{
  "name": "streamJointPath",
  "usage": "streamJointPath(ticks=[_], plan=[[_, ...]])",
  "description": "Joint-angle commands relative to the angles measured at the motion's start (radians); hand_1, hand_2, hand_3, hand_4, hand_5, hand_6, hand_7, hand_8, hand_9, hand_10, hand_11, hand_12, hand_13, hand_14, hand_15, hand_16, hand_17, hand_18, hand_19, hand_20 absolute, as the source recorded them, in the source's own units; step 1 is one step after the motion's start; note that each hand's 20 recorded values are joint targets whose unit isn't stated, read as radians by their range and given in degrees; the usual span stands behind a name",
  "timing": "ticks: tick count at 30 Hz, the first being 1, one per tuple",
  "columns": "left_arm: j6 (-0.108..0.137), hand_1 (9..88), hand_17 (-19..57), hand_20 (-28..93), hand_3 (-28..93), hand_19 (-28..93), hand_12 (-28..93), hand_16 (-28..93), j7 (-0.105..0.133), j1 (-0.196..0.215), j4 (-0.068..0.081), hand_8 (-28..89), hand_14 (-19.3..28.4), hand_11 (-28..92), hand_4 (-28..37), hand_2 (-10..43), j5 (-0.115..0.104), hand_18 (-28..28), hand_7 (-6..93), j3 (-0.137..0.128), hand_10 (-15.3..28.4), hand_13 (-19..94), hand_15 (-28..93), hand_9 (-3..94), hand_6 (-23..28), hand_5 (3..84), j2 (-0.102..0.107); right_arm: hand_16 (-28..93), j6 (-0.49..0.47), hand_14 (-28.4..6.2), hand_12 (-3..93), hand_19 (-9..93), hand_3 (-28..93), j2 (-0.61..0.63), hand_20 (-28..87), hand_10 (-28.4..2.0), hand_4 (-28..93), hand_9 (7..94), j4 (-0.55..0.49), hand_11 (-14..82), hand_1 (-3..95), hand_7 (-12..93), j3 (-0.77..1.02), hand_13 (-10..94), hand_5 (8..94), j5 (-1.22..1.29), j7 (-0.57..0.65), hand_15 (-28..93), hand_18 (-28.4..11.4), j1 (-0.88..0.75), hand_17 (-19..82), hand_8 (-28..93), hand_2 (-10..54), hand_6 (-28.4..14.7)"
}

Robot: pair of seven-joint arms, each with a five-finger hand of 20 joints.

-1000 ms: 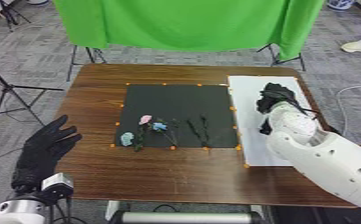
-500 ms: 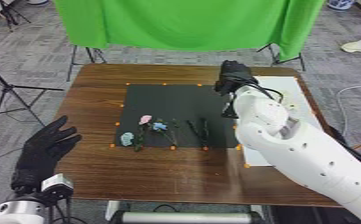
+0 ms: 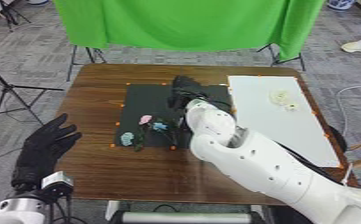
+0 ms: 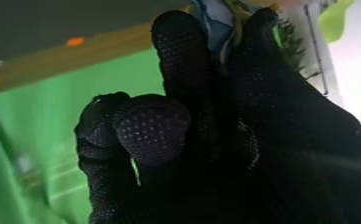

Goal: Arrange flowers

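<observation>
Over the upper part of the black mat [image 3: 145, 100], my right hand [image 3: 183, 95] has its back to the head view. In the right wrist view, the thumb and a finger of my right hand [image 4: 194, 125] are in front of a pale bluish flower [image 4: 217, 22], with green leaves [image 4: 292, 45] beside it. A pink flower [image 3: 145, 120], a blue flower [image 3: 160, 126] and a light blue flower [image 3: 127, 139] lie on the mat's lower left. Two pale flowers [image 3: 280, 96] rest on the white sheet [image 3: 292, 132]. Left of the mat, my left hand [image 3: 45, 145] is open, fingers spread.
The brown table [image 3: 141, 175] carries orange markers around the mat and sheet. A green cloth [image 3: 190, 25] hangs beyond its far edge. My right forearm crosses the mat's right side and the table's lower right.
My right hand has moved left from the white sheet to above the black mat, uncovering the pale flowers. The arm now covers the dark stems on the mat. My left hand has stayed still.
</observation>
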Motion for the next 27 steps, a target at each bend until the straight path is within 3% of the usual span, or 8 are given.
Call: streamJointPath(ticks=[1, 6, 9, 13, 20, 27], plan=[[-0.018, 24.0, -11.6, 3, 81, 57, 10, -10, -0.014, -0.013, 0.014, -10, 26.7, 30, -20.9, 4.7, 0.002, 23.6, 14.6, 0.000, 20.3, 25, 53, 34.9, 9.7, 36.1, 0.008, 14, 0.006, -7.4, 32.7, 93, 82, -0.020, 34, -9.6, -28, 89.8, 0.034, 21.6, 52.5, 23, -0.065, 78, 84.5, -0.004, 0.020, 79, -24.2, 0.015, 36, 3, -9.5, -1.0], [-0.035, 24.1, -11.6, 3, 81, 57, 10, -10, -0.024, -0.040, 0.023, -10, 26.7, 30, -20.9, 4.7, 0.005, 23.6, 14.6, 0.010, 20.4, 25, 53, 34.9, 9.7, 36.0, 0.013, 14, 0.024, -7.5, 32.5, 93, 82, -0.028, 34, -9.6, -28, 89.7, 0.062, 21.7, 52.3, 23, -0.098, 78, 84.3, 0.000, 0.040, 79, -24.1, 0.030, 36, 3, -9.5, -1.0], [-0.025, 24.2, -11.6, 3, 81, 57, 10, -10, -0.022, -0.044, 0.024, -10, 26.7, 30, -20.9, 4.7, 0.004, 23.5, 14.7, 0.004, 20.4, 25, 53, 34.9, 9.7, 36.0, 0.016, 14, 0.044, -7.5, 32.6, 93, 82, -0.029, 34, -9.6, -28, 89.5, 0.071, 21.8, 52.2, 23, -0.118, 78, 84.2, 0.012, 0.052, 79, -24.0, 0.049, 36, 3, -9.5, -0.9], [-0.032, 24.1, -11.6, 3, 81, 57, 10, -10, -0.025, -0.045, 0.024, -10, 26.7, 30, -20.9, 4.7, 0.005, 23.6, 14.7, -0.002, 20.4, 25, 53, 34.9, 9.7, 36.0, 0.018, 14, 0.049, -7.6, 32.4, 93, 82, -0.031, 34, -9.8, -28, 89.5, 0.068, 21.9, 52.2, 23, -0.127, 78, 84.1, 0.007, 0.051, 79, -24.1, 0.059, 35, 3, -9.5, -0.9], [-0.035, 24.1, -11.6, 3, 81, 57, 10, -10, -0.033, -0.048, 0.025, -10, 26.7, 30, -20.8, 4.7, 0.007, 23.6, 14.8, 0.005, 20.4, 25, 53, 34.8, 9.7, 36.1, 0.018, 14, -0.004, -7.5, 32.4, 93, 82, -0.042, 34, -10.1, -28, 88.7, 0.052, 21.6, 51.2, 23, -0.079, 77, 83.0, -0.006, 0.033, 79, -23.9, 0.021, 35, 2, -9.5, -1.0], [-0.032, 24.1, -11.6, 3, 81, 57, 10, -10, -0.029, -0.039, 0.021, -10, 26.7, 30, -20.7, 4.6, 0.009, 23.6, 14.8, -0.001, 20.4, 25, 53, 34.9, 9.7, 36.1, 0.012, 13, -0.087, -7.6, 34.0, 93, 83, -0.046, 33, -10.5, -28, 81.0, 0.036, 19.4, 48.6, 27, -0.041, 72, 74.0, -0.020, 0.030, 80, -23.1, 0.003, 32, -2, -9.5, -2.7]])
